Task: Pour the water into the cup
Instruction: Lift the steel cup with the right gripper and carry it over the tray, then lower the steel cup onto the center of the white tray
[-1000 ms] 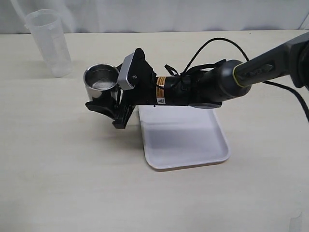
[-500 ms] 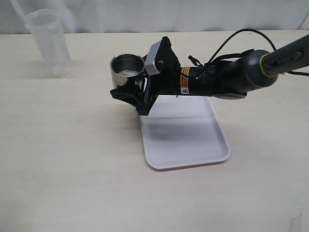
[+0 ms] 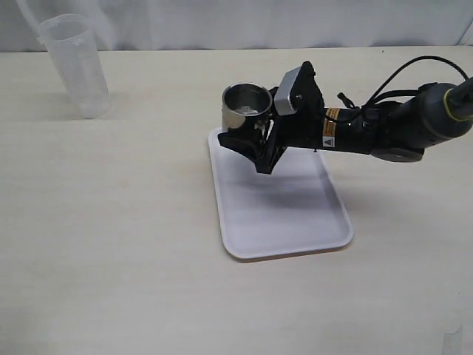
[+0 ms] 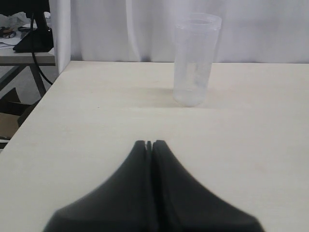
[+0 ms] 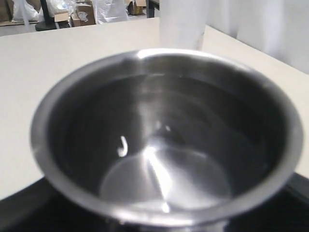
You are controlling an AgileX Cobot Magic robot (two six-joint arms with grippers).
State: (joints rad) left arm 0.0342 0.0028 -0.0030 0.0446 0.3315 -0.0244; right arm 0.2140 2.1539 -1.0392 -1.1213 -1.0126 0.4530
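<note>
Cup [image 3: 246,107] upright, mouth up, clamped in right gripper [image 3: 247,127], left gripper [image 4: 149,144] pressed together

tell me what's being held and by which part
The right gripper holds the steel cup by its lower side; the left gripper is shut, empty.

- You see a tall translucent plastic beaker [image 3: 74,65] standing upright at the far left of the pale table [image 3: 111,251], close to the white curtain [image 3: 259,22].
- Your white tray [image 3: 284,218] lies flat on the table right of the middle, well apart from the beaker, with a soft shadow across it.
- In your left wrist view, a dark stand [image 4: 34,38] and a cable sit beyond the table's edge.
- In your right wrist view, cardboard boxes [image 5: 87,8] blur in the background.
</note>
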